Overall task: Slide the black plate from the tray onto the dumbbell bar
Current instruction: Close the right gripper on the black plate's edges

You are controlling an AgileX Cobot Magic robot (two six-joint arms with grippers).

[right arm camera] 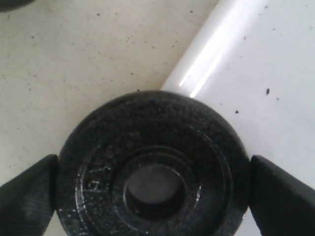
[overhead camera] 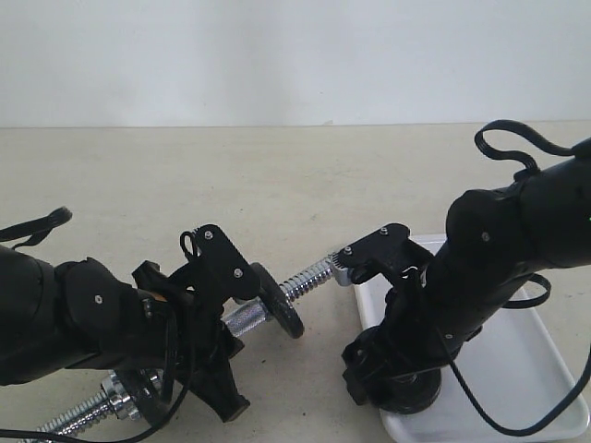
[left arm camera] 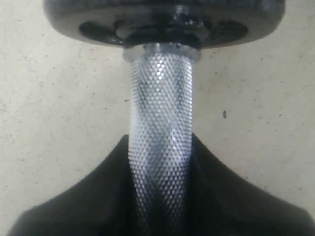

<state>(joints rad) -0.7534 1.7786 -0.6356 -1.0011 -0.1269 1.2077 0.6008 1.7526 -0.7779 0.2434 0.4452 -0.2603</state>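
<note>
Pick-up step: the black plate (right arm camera: 147, 123) lies flat at the edge of the tray (right arm camera: 261, 73). The right tool (right arm camera: 153, 169) stands wide astride it; whether it pinches yet I cannot tell. The left tool (left arm camera: 160, 142) clamps the dumbbell bar (left arm camera: 160, 88). The next move calls for a firm grip, a lift, and lining the hole up with the bar's end.

Soft, even light throughout, my arms casting faint shadows in the exterior view; glare streaks the tray (right arm camera: 209, 66) rim at upper centre, glints dot the black plate (right arm camera: 152, 167) and knurled bar (left arm camera: 160, 113), lower corners blurred.
</note>
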